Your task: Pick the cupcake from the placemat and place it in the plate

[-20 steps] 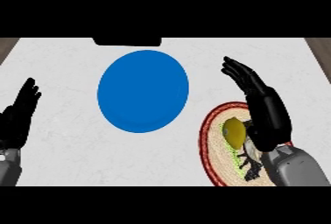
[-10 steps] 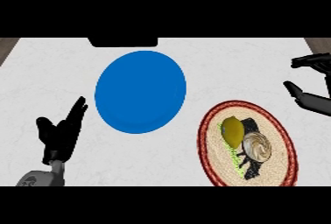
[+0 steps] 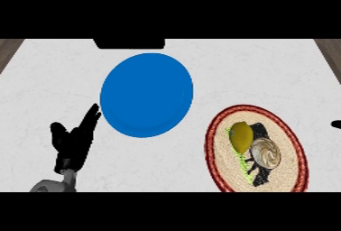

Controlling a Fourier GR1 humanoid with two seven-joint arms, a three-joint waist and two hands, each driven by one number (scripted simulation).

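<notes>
The cupcake [image 3: 265,152], with pale brown swirled frosting, sits on the round woven placemat [image 3: 293,144] with a red rim at the right. A yellow-green oval shape [image 3: 241,136] lies just left of it on the mat. The blue plate [image 3: 146,94] lies left of the mat, near the middle of the counter, with nothing on it. My left hand [image 3: 73,140] stands open with its fingers up, just left of the plate's lower edge and holding nothing. Of my right hand only a black tip [image 3: 336,123] shows at the right edge, away from the cupcake.
A dark object [image 3: 128,43] sits at the counter's far edge, behind the plate. The white counter [image 3: 266,72] ends in brown edges at the far left and far right corners.
My right hand has lifted off the placemat area and swung out to the right edge, almost leaving the view. My left hand came in from the left edge toward the plate.
</notes>
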